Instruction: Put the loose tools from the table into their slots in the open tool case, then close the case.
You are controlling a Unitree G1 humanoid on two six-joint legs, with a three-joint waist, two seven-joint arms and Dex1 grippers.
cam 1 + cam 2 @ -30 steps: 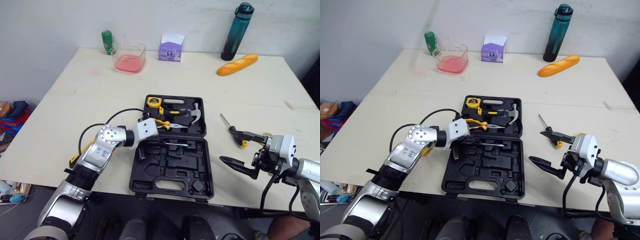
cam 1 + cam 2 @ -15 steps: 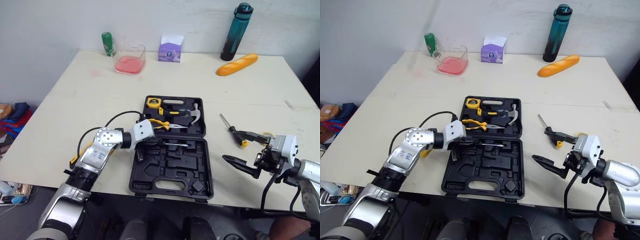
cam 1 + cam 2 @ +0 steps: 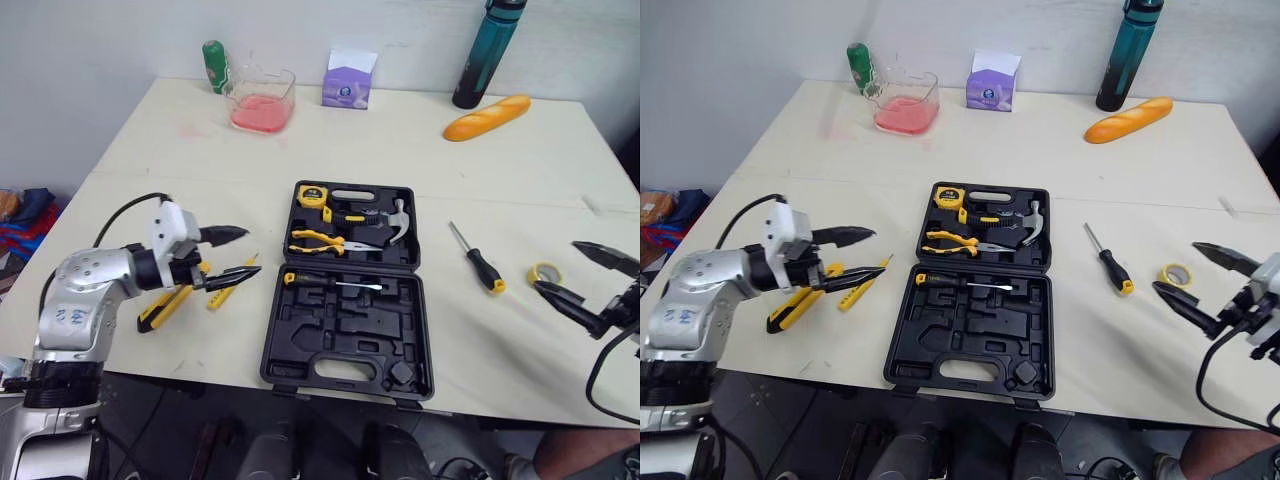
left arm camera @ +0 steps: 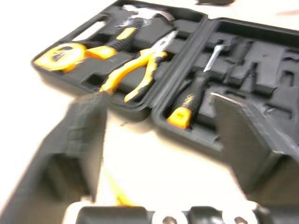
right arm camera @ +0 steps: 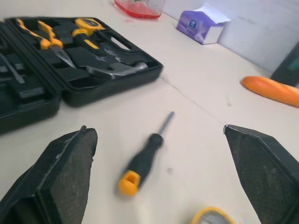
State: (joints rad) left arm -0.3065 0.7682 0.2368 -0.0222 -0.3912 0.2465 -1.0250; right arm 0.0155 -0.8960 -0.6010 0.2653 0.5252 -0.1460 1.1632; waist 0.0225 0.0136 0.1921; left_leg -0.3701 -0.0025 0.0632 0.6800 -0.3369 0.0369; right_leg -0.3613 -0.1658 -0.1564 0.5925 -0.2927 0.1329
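The black tool case (image 3: 345, 330) lies open mid-table. Its far half holds a tape measure (image 3: 311, 194), a hammer (image 3: 383, 221) and yellow pliers (image 3: 321, 240). A yellow-tipped screwdriver (image 3: 328, 283) rests in the near half. My left gripper (image 3: 232, 254) is open, left of the case, above a small yellow tool (image 3: 226, 288) and beside a yellow utility knife (image 3: 165, 307). A loose screwdriver (image 3: 478, 259) and a yellow tape roll (image 3: 545, 273) lie right of the case. My right gripper (image 3: 560, 266) is open and empty, just right of the roll.
Along the far edge stand a green bottle (image 3: 215, 66), a pink-filled container (image 3: 262, 100), a purple tissue box (image 3: 349, 78) and a teal bottle (image 3: 490, 55). A bread loaf (image 3: 487, 117) lies close by. The table's front edge runs just before the case.
My left gripper has drawn back from the case to the left and opened. My right gripper has moved right, off the loose screwdriver. The camera has shifted too.
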